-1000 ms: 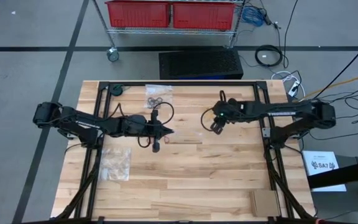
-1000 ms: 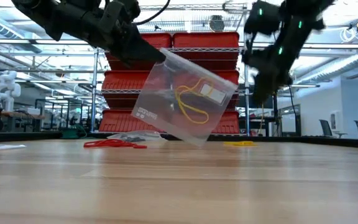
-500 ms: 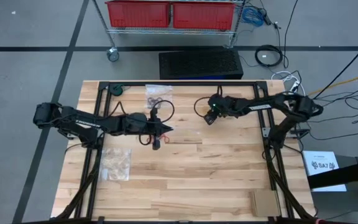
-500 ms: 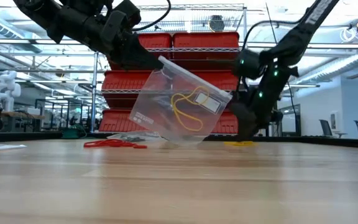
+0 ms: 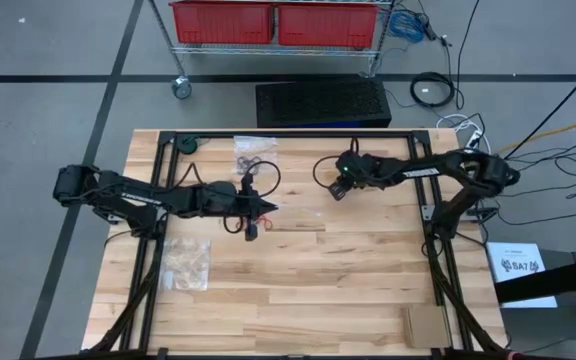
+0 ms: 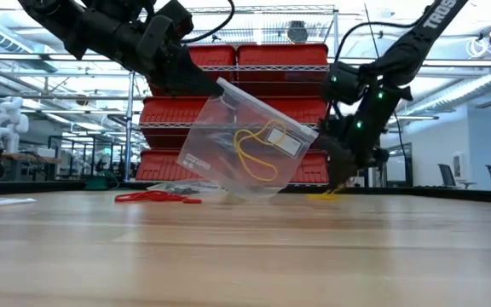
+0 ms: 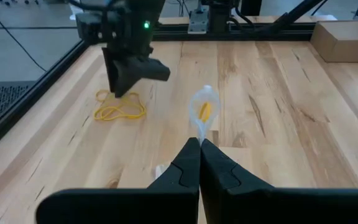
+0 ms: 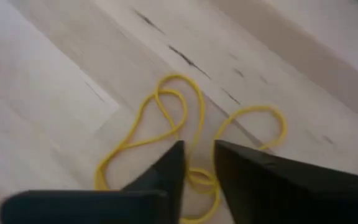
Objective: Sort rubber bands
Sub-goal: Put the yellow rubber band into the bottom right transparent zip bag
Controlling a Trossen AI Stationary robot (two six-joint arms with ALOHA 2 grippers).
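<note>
Right gripper (image 8: 197,163) is closing on yellow bands (image 7: 119,109), fingers w/ a narrow gap; may be snagging only some. Left gripper (image 7: 199,144) is pinching the bag (image 6: 245,145) by one corner; it could slip.

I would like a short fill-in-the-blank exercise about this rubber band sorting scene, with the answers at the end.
1. The left gripper holds a clear ____ above the table.
2. The right gripper is down over a pile of ____ rubber bands.
3. In the low view, a heap of ____ rubber bands lies on the table.

Answers: bag; yellow; red
</note>
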